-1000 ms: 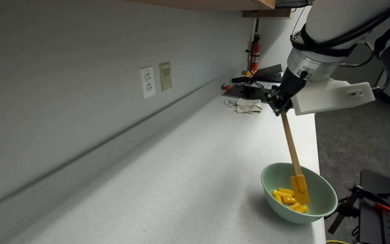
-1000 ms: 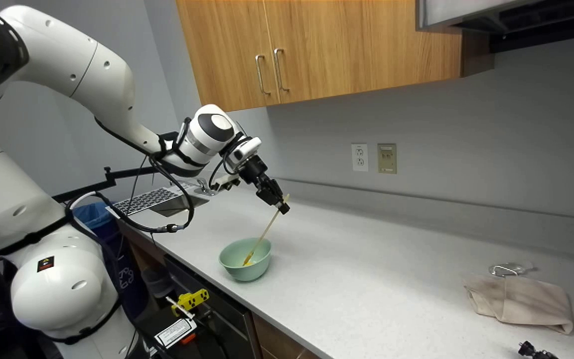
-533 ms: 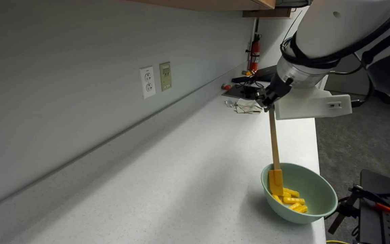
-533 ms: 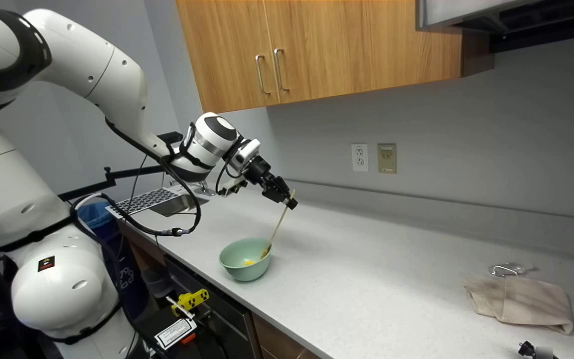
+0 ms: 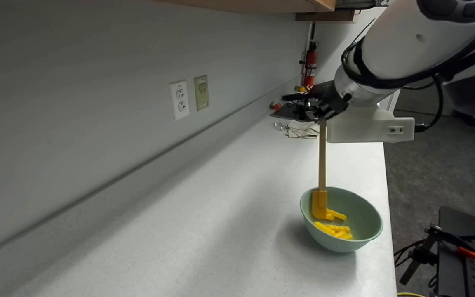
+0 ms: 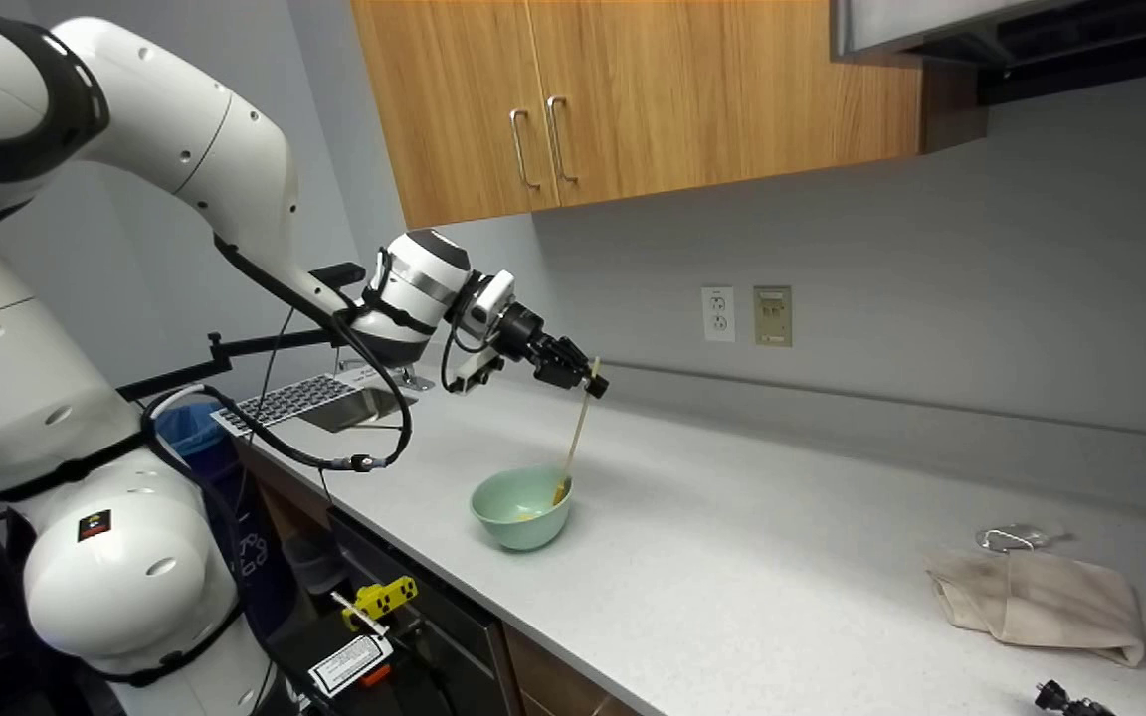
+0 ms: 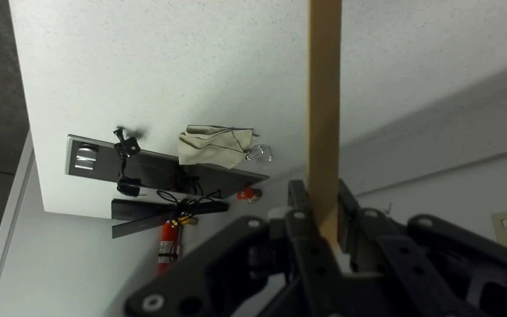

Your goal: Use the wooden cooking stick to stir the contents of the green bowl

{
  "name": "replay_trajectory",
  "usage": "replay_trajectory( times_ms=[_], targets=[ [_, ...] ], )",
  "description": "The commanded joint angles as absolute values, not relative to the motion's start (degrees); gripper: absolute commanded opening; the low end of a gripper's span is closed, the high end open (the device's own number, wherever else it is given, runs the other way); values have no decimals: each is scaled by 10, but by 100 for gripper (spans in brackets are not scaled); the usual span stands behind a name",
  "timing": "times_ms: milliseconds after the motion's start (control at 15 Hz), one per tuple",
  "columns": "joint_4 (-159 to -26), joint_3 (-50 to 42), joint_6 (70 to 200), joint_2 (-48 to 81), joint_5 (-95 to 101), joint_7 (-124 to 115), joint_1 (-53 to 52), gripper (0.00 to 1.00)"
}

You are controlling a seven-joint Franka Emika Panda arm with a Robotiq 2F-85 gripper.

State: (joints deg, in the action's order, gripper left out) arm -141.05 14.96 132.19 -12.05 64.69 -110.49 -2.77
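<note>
The pincer is clamped on the stick, its fingers pressing in from 9 and 3 o'clock in the wrist view. Only the top end pokes past the grip in an exterior view. I take that high hold to be for reach: nearly the whole shaft hangs below, so the blade can work inside the bowl while the pincer itself stands well above.

In an exterior view the stick is close to upright, and the blade sits inside the bowl at about 10 o'clock, against or just beside the inner side; whether it touches is hard to tell. Some of the yellow pieces lie right by the blade, on its 3 o'clock side; others lie at about 7 o'clock. Stirring looks under way, with the blade probably set at the edge to turn pieces back towards 4 o'clock.

The bowl rests on the bench, near its 3 o'clock edge, perhaps for the arm's easy reach. Nothing visible braces it, so a hard sideways push would likely slide it; light sweeps suit better. The cloth lies well apart, at 11 o'clock from the bowl, out of the stirring's way.
</note>
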Motion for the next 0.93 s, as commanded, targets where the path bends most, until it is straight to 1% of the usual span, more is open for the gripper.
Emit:
replay_trajectory(
  times_ms=[0,400,867],
  targets=[
    [-1409,123,1328,-123,624,-1081,-51,4],
    [-1406,93,1379,-120,500,-978,-57,4],
    [-1397,105,1348,-96,570,-1046,-39,4]
  ],
)
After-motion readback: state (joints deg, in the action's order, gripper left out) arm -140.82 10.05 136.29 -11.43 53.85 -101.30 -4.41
